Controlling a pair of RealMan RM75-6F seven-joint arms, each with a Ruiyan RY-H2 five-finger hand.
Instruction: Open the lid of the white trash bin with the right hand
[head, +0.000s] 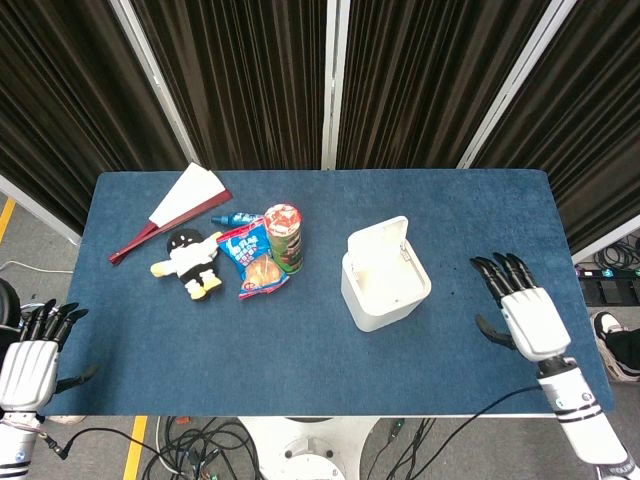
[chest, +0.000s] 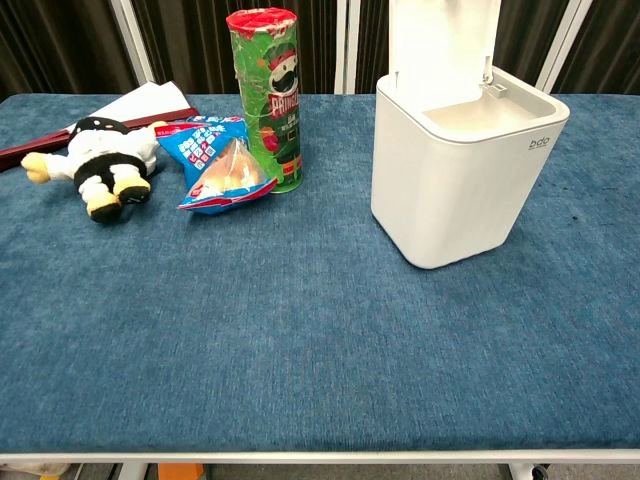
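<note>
**Bin lid upright, both hands empty**

Now the white trash bin (head: 385, 285) sits on the blue table (head: 300, 370) with its lid (head: 378, 246) swung up and standing upright at the far edge of the bin, the pale inside of the bin showing below it; in the chest view the lid (chest: 443, 45) rises straight above the opening and runs out of the top of the picture; the right hand (head: 524, 316) lies well apart from the bin, to the bin's right near the table's front edge, released, fingers spread and holding nothing; the left hand (head: 32, 360) hangs far to the bin's left, past the table's front-left corner, fingers likewise apart and empty; just left of the bin stands a green chip can (chest: 266, 98), upright, with a blue snack bag (chest: 218, 162) lying against its base; further left of the bin lies a plush doll (chest: 95, 162) in black and white, and beyond it a folded white fan (head: 178, 205) with a dark red handle; neither hand shows in the chest view.
</note>
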